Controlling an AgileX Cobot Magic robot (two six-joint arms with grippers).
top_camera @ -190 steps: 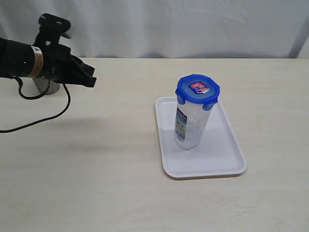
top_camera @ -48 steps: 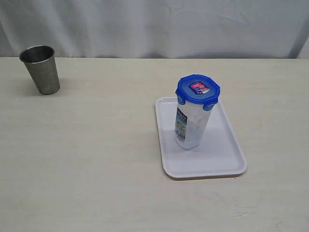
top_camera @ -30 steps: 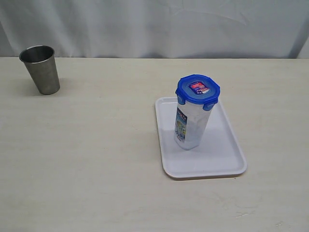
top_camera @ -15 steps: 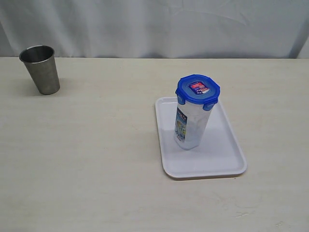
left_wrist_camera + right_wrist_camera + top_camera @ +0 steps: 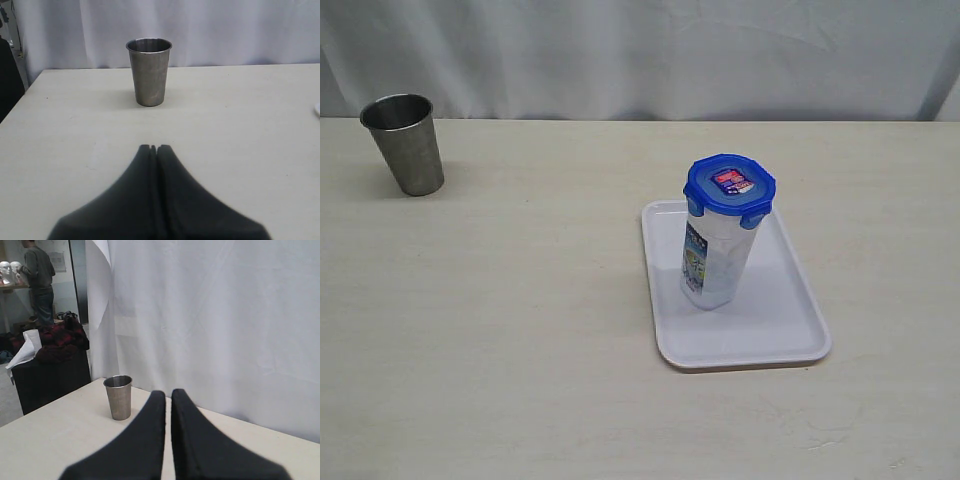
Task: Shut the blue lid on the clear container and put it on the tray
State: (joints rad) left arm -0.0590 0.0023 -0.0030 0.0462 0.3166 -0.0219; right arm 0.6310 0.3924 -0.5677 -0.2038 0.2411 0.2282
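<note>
The container stands upright on the tray with the lid seated on top, so the job looks done: I would hold the left tool and right tool, both closed and empty, well away from the tray.

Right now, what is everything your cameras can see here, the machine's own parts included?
table: one, pale beige, under everything
curtain: one, white, behind the table
tray: one, white, on the table, right of the middle
container: one, clear with a blue-and-white label, upright on the tray
lid: one, blue, on top of the container
cup: one, steel grey, upright at the far left of the table
person: one, in a grey top, in the room past the curtain
left end effector: one, black, fingers together, empty
right end effector: one, black, fingers close together, empty
</note>
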